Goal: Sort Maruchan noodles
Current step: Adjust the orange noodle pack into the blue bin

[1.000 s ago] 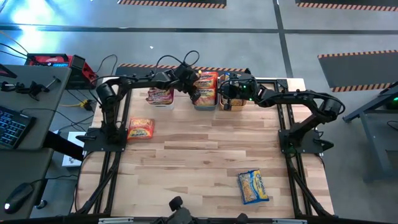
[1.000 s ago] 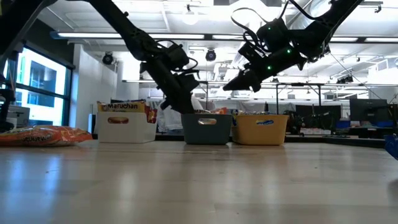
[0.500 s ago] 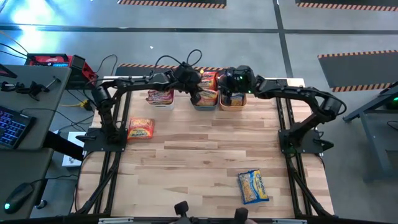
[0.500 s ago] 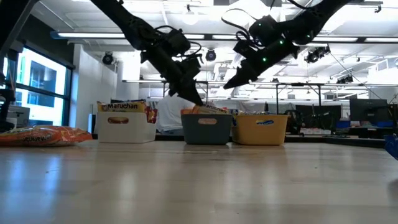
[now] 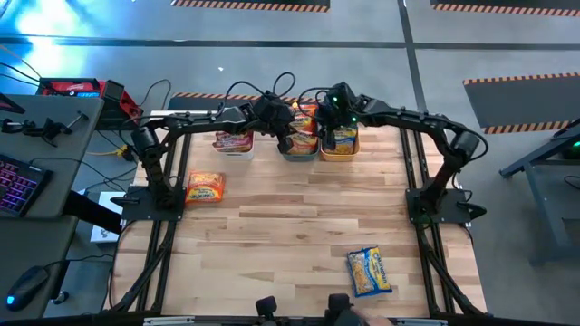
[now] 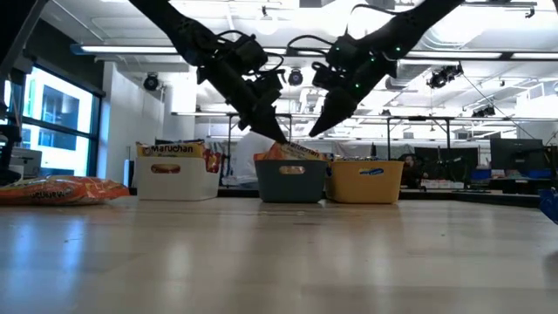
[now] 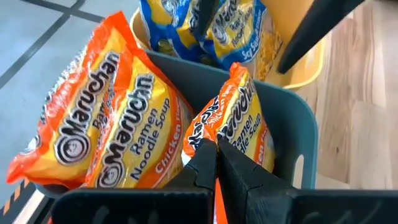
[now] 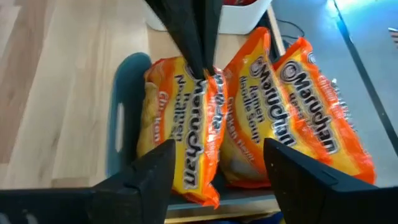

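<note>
The left gripper (image 7: pixel 214 163) is over the teal bin (image 5: pixel 299 149) at the table's far edge, its jaws pinching the top edge of an orange packet (image 7: pixel 239 121) that stands upright in the bin near its front wall. Two more orange packets (image 7: pixel 109 121) lean against the bin's back side.

The right gripper (image 8: pixel 217 165) hovers above the same bin with its jaws spread wide, holding nothing; in the low view it hangs clear of the bin rim.

The yellow bin (image 5: pixel 340 145) just to the right holds blue-and-yellow packets (image 7: pixel 205 25). The white bin (image 5: pixel 234 143) to the left holds what looks like a pink-red packet (image 5: pixel 234 138), though it is small there.

On the table, a loose orange packet (image 5: pixel 205 187) lies near the left edge, and a blue-and-yellow packet (image 5: pixel 369 272) lies well apart near the front right.
</note>
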### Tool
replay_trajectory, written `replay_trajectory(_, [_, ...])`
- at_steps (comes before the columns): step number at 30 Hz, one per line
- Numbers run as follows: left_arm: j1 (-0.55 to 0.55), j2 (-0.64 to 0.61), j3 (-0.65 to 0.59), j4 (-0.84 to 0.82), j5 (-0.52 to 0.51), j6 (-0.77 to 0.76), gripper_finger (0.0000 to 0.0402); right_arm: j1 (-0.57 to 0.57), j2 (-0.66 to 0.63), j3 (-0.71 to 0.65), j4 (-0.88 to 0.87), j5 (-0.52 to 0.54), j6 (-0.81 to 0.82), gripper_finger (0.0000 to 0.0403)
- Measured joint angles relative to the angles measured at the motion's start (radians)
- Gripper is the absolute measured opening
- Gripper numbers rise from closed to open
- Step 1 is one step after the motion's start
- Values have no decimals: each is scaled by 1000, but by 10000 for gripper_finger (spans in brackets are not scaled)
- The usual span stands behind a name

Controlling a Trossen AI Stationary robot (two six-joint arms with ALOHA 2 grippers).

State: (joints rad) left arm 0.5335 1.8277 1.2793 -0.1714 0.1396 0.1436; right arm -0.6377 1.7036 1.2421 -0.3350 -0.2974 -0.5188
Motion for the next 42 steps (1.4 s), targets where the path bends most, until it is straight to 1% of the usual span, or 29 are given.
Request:
replay_trajectory(4, [0,-1,0,-1,0,7,0,-13,23,44,-39,-18,-35,230])
replay_trajectory(10, [0,-2,0,-13,0,11,0,-45,57,64,-51,-126,-40,231])
replay_trajectory(18, [-4,-17,0,-12,-2,18,0,-52,105,67,-39,-134,-40,231])
replay_trajectory(22, [-4,-17,0,-16,-2,18,0,-49,132,67,-33,-183,-40,231])
replay_trajectory(26, [-4,-17,0,-16,-2,18,0,-49,161,67,-33,-203,-35,231])
replay_trajectory(30, [-4,-17,0,-15,-2,18,0,-52,193,67,-34,-249,6,231])
replay_trajectory(34, [-4,-17,0,-15,-2,18,0,-52,218,66,-34,-253,31,231])
replay_trajectory(38, [-4,-17,0,-15,-2,18,0,-52,221,66,-34,-256,42,217])
replay_trajectory(42, [-4,-17,0,-15,-3,18,0,-52,221,66,-34,-258,51,175])
